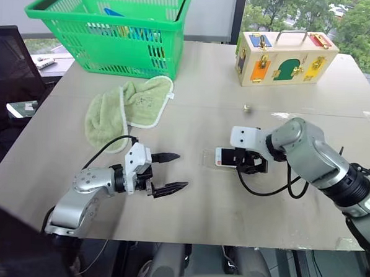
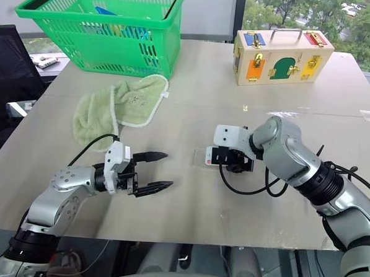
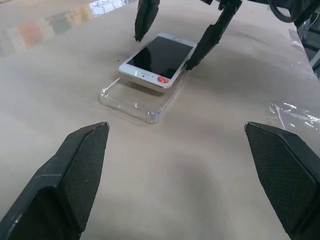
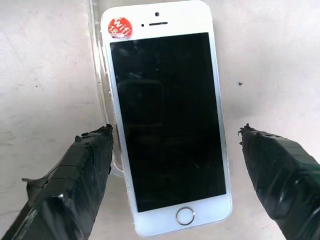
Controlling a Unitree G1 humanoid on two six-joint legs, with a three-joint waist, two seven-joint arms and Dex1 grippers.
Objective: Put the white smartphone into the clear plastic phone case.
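Near the middle of the table (image 1: 188, 194), the white smartphone (image 4: 167, 120) is lying screen up, slanted across the clear plastic phone case (image 3: 137, 100), one end propped on the rim and not seated inside. The right arm is reaching in from four o'clock, wrist bent steeply downward, and its right pincer (image 4: 172, 165) is hanging over the phone with both fingers spread wide on either side, not touching it. At about eight o'clock from the phone, the left arm is resting low over the table, forearm nearly level, its left pincer (image 1: 169, 173) pointing toward the phone with fingers fully apart, gripping nothing.
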